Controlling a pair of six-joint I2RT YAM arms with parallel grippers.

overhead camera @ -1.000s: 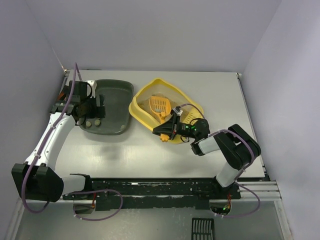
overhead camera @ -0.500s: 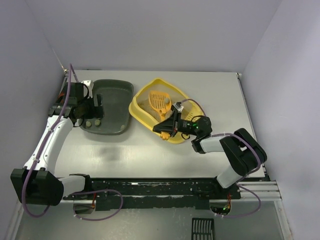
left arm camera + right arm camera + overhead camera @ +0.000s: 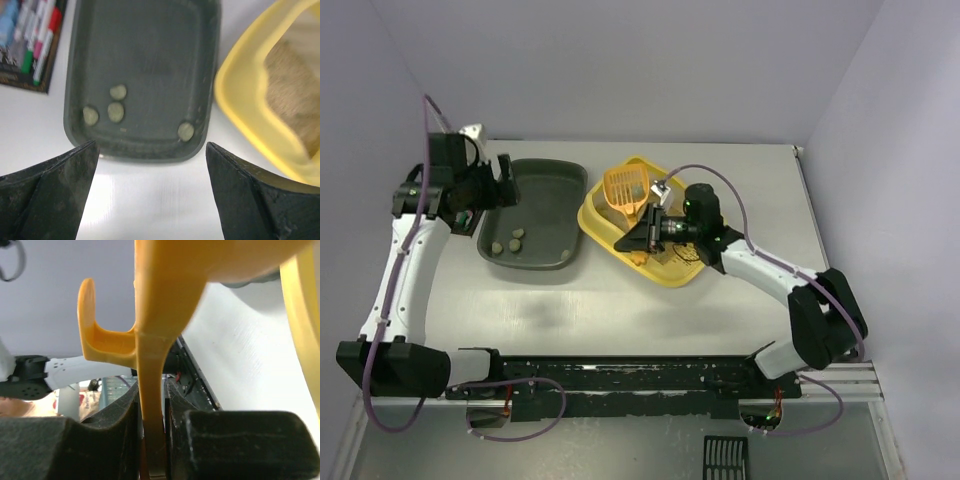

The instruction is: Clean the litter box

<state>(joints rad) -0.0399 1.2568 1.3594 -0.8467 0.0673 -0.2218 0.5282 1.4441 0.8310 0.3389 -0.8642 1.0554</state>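
The yellow litter box (image 3: 595, 222) with beige litter sits mid-table; its near corner shows in the left wrist view (image 3: 240, 95). My right gripper (image 3: 642, 238) is shut on the handle of the orange slotted scoop (image 3: 626, 188), which is lifted over the box's far left part. In the right wrist view the scoop handle (image 3: 152, 405) is clamped between the fingers. My left gripper (image 3: 500, 180) is open and empty, raised above the left end of the dark grey-green tray (image 3: 560, 182), which holds several greenish lumps (image 3: 116, 112).
A box of markers (image 3: 30, 45) lies just left of the dark tray. Walls close in the table on the left, back and right. The arm bases and a black rail (image 3: 650, 372) run along the near edge.
My right gripper has lifted the scoop out of the litter and swung it up and to the left. My left gripper has risen and drawn back toward the far left.
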